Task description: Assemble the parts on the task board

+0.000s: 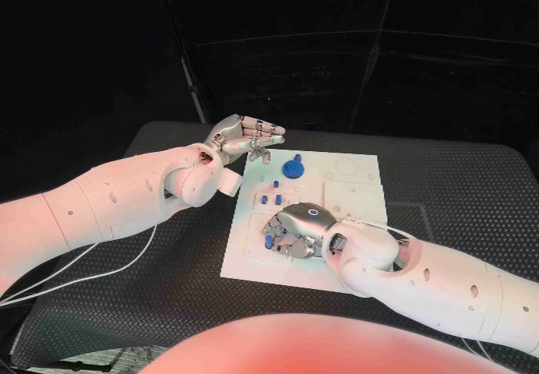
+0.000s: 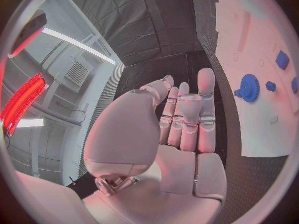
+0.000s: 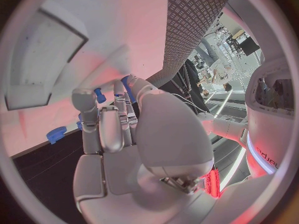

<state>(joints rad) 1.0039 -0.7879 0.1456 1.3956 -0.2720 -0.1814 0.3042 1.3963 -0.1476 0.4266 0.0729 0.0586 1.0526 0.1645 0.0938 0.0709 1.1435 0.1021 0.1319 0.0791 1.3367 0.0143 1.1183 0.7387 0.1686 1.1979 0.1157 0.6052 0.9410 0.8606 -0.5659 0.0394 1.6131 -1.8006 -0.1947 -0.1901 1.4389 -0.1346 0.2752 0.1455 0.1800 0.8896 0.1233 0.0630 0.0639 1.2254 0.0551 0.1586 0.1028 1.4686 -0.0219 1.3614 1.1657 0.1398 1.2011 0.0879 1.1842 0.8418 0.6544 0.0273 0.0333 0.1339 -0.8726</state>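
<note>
The left hand (image 1: 245, 138) is held flat and empty above the task board's (image 1: 360, 204) far corner, near the blue gear (image 1: 295, 168). The right hand (image 1: 294, 231) is laid over small blue parts (image 1: 267, 199) on the board; whether anything is held cannot be told.

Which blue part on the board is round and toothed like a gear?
The blue gear near the task board's far edge, close to the left hand; the other blue parts are small blocks or pegs.
</note>
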